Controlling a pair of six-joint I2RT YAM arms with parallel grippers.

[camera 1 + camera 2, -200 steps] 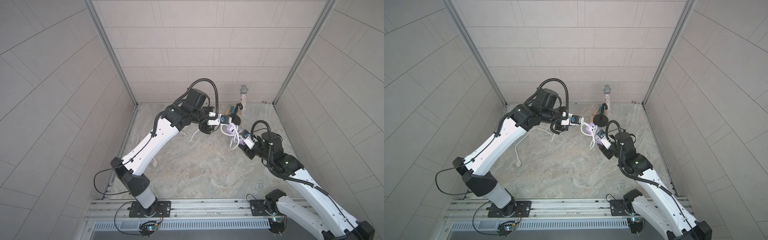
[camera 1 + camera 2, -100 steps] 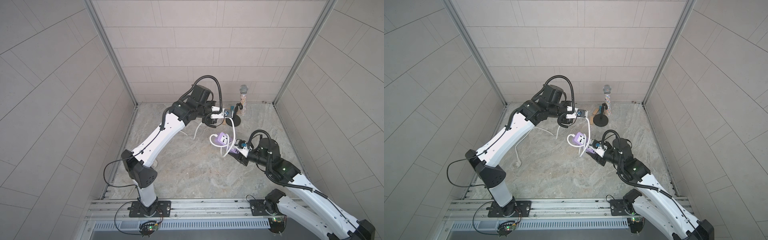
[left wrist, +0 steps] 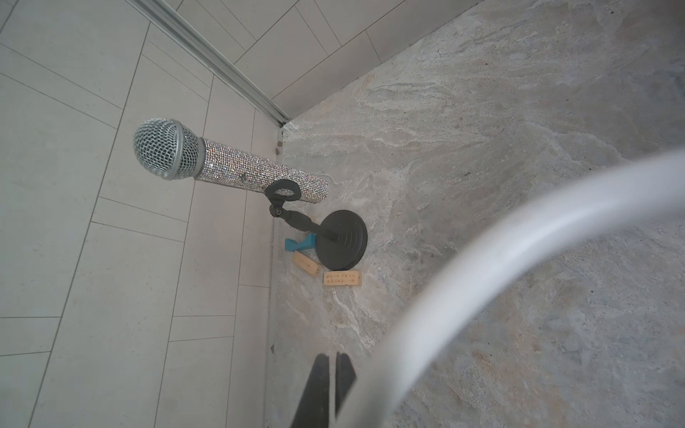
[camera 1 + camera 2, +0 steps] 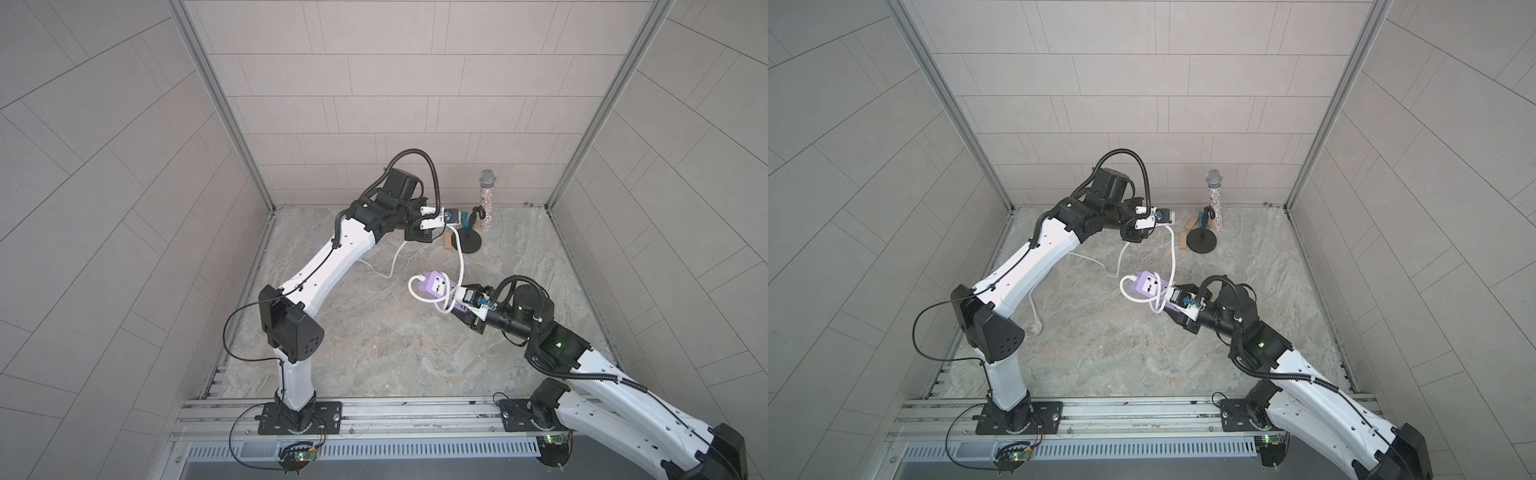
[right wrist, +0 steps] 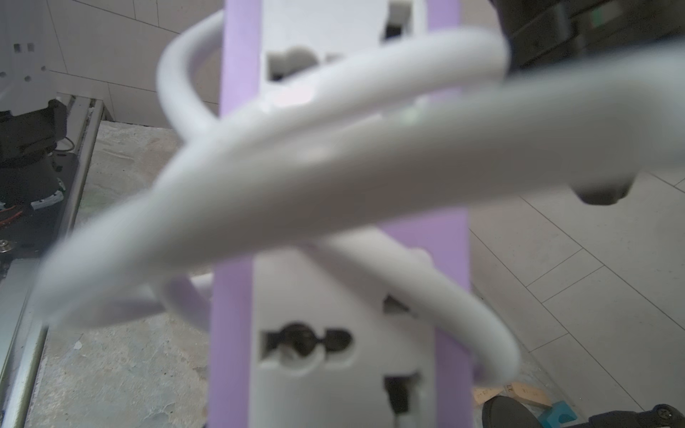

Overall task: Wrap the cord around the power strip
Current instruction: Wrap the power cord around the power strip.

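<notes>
**Top views.** The power strip [image 4: 434, 286] sits near the centre of the table [image 4: 374, 353], with its long axis running 10 to 4 o'clock and its socket face up. The right gripper [image 4: 458, 301] clamps the strip's 4 o'clock end, closed on the lavender body with its fingertips hidden under wraps. The cord [image 4: 460, 257] bulges in a loop off the strip's 10 o'clock end and rises toward 12 o'clock to the left gripper [image 4: 457, 221]. Slack trails toward 8 o'clock and ends in the plug [image 4: 1037, 328] on the table.

**Right wrist view.** Two turns of the cord [image 5: 296, 178] cross the socket face.

**Left wrist view.** The fingers [image 3: 320, 385] are pressed to a thin slit. The cord leaves from beside their base, and the pinch point itself is out of frame.
</notes>
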